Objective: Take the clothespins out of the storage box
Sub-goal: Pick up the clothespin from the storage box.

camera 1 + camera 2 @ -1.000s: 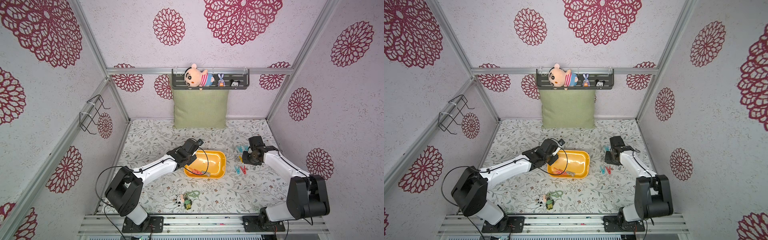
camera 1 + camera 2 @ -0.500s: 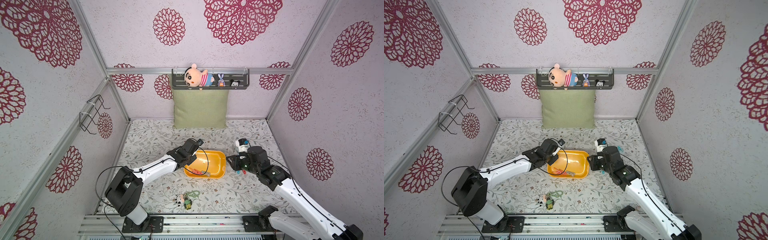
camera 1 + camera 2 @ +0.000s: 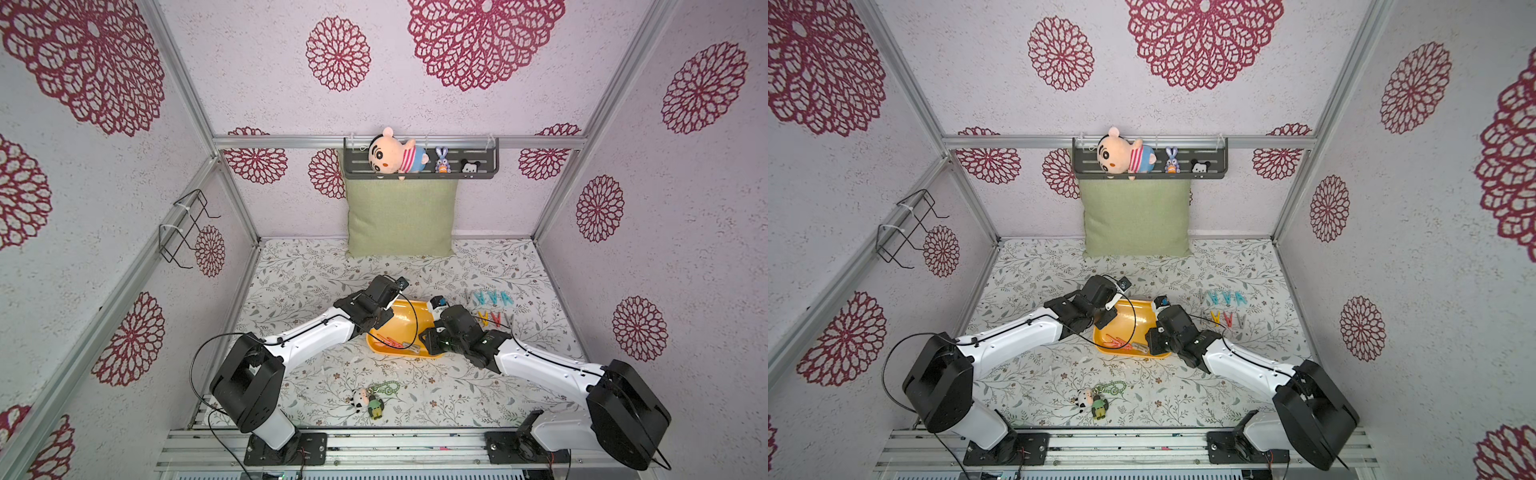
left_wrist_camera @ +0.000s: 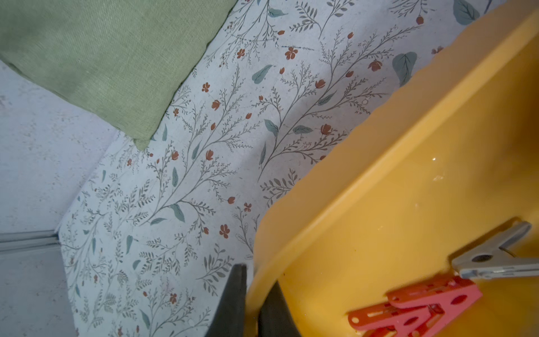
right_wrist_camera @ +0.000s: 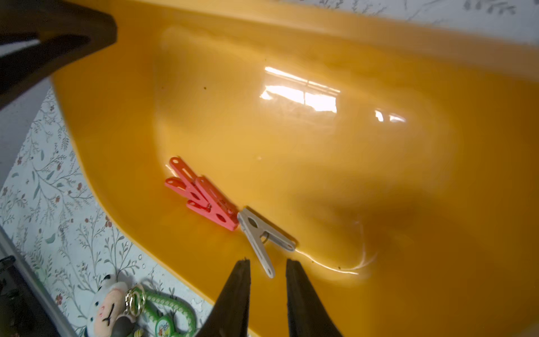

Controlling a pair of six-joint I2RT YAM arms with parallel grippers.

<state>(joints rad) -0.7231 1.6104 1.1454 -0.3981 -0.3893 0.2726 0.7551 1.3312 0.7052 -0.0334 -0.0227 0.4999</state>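
Observation:
The yellow storage box [image 3: 401,328] [image 3: 1129,320] lies mid-table and looks tipped toward the front. My left gripper [image 4: 255,280] [image 3: 384,318] is shut on its far-left rim, one finger inside and one outside. Two red clothespins [image 5: 204,198] [image 4: 414,306] and a grey clothespin [image 5: 259,233] [image 4: 495,256] lie against the box's near wall. My right gripper [image 5: 267,262] [image 3: 424,338] hangs open over the box's right end, and one leg of the grey clothespin shows between its tips. Teal clothespins [image 3: 490,297] and a yellow, red and grey row [image 3: 492,319] lie on the table to the right.
A plush keychain with a green chain [image 3: 370,401] [image 5: 140,312] lies in front of the box. A green pillow [image 3: 401,218] leans on the back wall under a dark shelf [image 3: 419,162] with toys. A wire rack [image 3: 187,228] hangs on the left wall.
My right arm has swung left from the clothespins on the table to the box's right end, its jaws narrowing slightly. The left arm and the box have stayed put.

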